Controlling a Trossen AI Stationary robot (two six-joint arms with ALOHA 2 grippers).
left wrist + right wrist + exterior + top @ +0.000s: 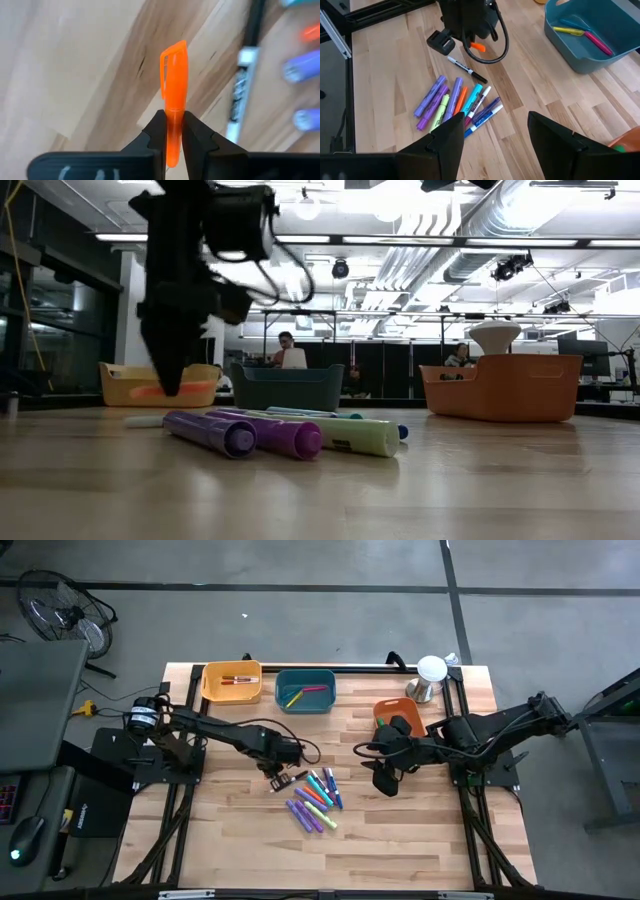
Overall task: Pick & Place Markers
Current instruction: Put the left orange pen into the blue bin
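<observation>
Currently the left gripper (170,131) is clamped on an orange marker (173,95), held above the wooden table (240,830) just beside the marker pile. Cap end of the marker sticks out past the fingertips. In the right wrist view the orange tip shows under the left arm's wrist, next to a black-and-white marker (466,69) lying apart from the rest.

Remaining markers (315,800) lie in a loose fan mid-table: purple, lime, orange, teal, blue.

Right gripper (492,131) hovers with jaws part open and nothing between them, near the pile on its orange bin (392,712) side.

Yellow bin (231,681) holds red/orange markers; blue bin (305,690) holds a yellow and a pink one.
</observation>
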